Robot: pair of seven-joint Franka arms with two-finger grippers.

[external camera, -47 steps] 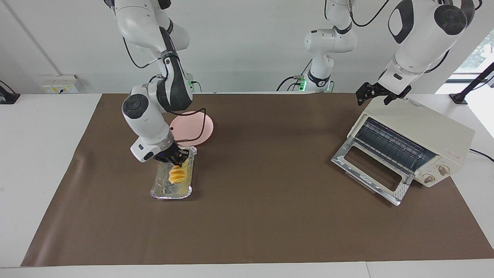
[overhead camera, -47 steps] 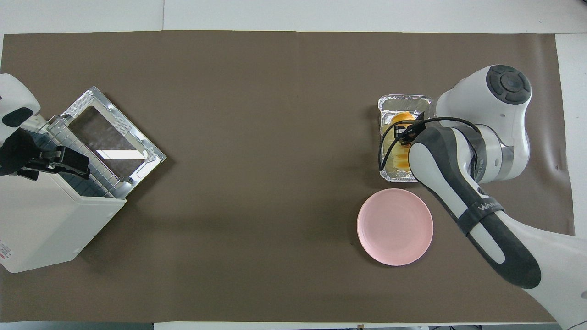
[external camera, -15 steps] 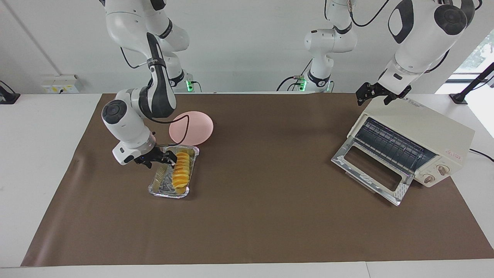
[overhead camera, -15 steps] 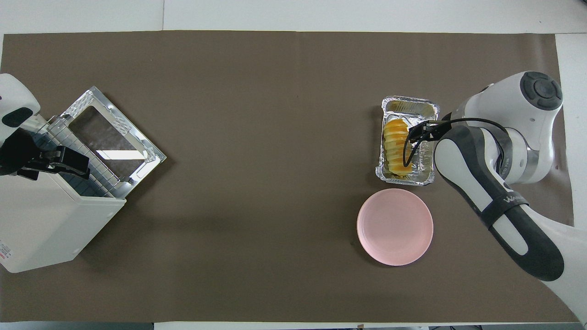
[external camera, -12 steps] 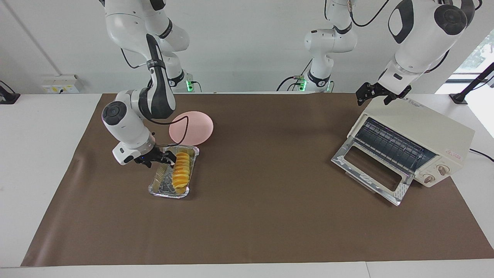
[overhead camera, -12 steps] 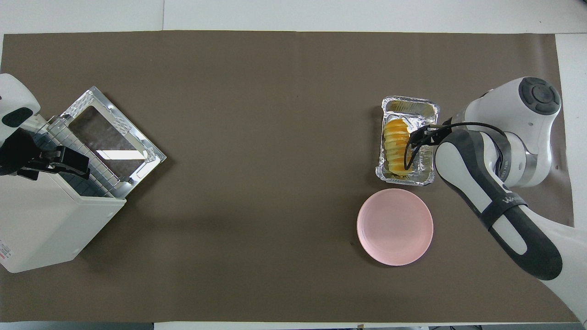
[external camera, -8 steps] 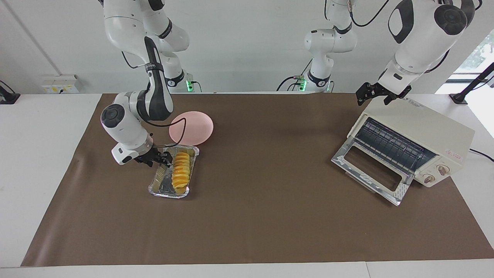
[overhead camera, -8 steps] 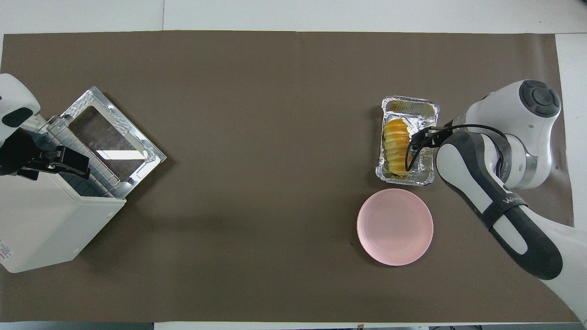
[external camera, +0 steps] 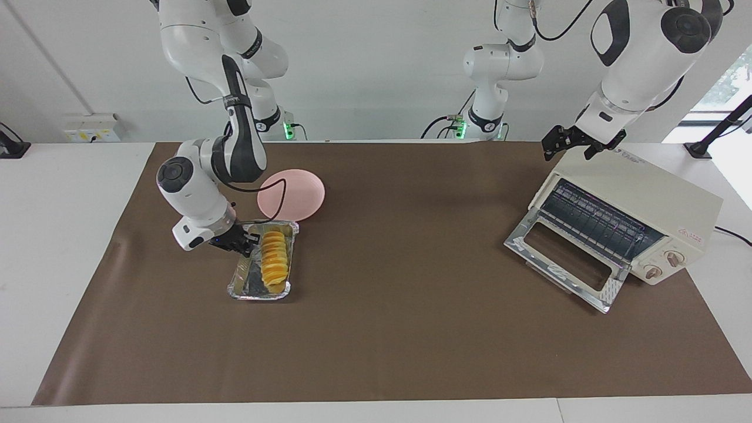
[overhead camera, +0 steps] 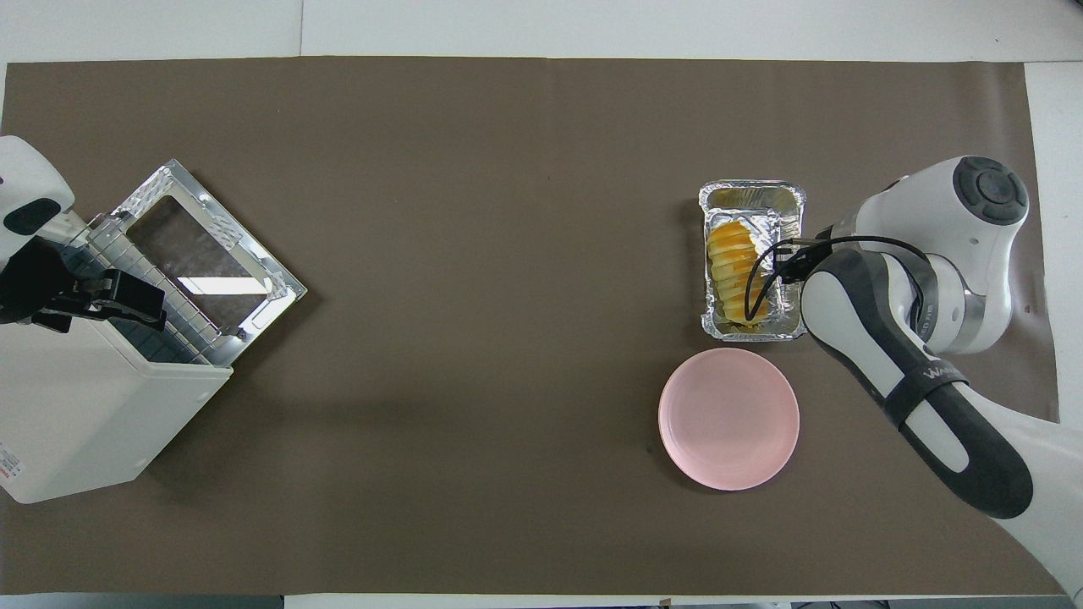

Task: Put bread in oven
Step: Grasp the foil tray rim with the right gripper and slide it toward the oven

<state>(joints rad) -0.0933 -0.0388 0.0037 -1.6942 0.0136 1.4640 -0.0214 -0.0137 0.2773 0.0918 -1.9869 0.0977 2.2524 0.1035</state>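
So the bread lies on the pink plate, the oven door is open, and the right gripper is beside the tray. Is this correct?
One thing is wrong: the bread lies in the foil tray, not on the pink plate, which holds nothing. The overhead view shows this plainly. The oven door is open, and the right gripper is at the tray's edge.

White wall, white table, brown mat, window
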